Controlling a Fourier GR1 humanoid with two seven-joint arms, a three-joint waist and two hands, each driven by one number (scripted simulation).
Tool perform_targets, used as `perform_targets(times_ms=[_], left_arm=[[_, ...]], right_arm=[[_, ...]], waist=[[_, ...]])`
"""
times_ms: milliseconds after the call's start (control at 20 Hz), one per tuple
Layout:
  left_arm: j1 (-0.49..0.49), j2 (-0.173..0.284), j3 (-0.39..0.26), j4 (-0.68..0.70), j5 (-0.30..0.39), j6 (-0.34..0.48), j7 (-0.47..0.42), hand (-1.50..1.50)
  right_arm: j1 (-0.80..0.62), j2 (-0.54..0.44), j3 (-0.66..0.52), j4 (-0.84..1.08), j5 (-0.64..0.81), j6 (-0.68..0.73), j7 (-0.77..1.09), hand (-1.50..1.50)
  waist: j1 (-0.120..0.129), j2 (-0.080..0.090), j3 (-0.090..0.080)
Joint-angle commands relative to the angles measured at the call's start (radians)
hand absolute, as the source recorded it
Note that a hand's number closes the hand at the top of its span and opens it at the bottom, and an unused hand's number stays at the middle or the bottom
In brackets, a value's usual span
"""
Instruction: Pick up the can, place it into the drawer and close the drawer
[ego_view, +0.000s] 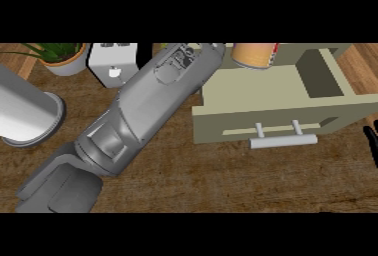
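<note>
The can (255, 55), tan with a red stripe, shows at the view's top edge, over the back left corner of the open beige drawer (258, 92). My left forearm (148, 105) runs from the lower left up to the can's left side. Its hand is cut off by the top edge, so whether it holds the can is hidden. The drawer's inside looks bare, with a shaded side wall at its right. Its grey bar handle (284, 141) faces me. My right hand (371, 142) rests at the right edge with straight fingers, right of the handle and apart from it.
A potted plant (63, 57) stands at the back left, beside a white boxy appliance (112, 62). A large white and grey cylinder (26, 117) stands at the left edge. Brown wooden counter (221, 180) stretches in front of the drawer.
</note>
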Motion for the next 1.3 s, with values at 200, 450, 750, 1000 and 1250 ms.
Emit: perform_targets(times_ms=[200, 450, 750, 1000, 1250], left_arm=[[0.025, 0.0, -0.093, 0.075, 0.052, 0.048, -0.087, 1.5], [0.025, 0.0, -0.152, 0.096, 0.076, 0.075, -0.105, 1.5], [0.058, 0.0, -0.207, 0.115, 0.087, 0.079, -0.153, 1.5], [0.061, 0.0, -0.209, 0.16, 0.109, 0.125, -0.174, -1.5], [0.032, 0.0, -0.235, 0.137, 0.142, 0.17, -0.12, -1.5]], right_arm=[[-0.026, -0.026, -0.032, 0.013, -0.026, 0.004, 0.013, -1.5], [-0.056, -0.002, 0.022, 0.038, 0.018, -0.009, 0.008, -1.5], [-0.073, -0.001, 0.021, 0.045, 0.022, -0.012, -0.015, -1.5], [-0.066, -0.031, -0.007, 0.019, -0.014, 0.006, 0.013, -1.5], [-0.062, -0.01, 0.035, 0.015, 0.024, -0.002, 0.012, -1.5]], waist=[[-0.029, 0.006, 0.001], [-0.042, 0.012, 0.001], [-0.037, 0.011, 0.001], [-0.05, 0.016, 0.0], [-0.058, 0.013, 0.001]])
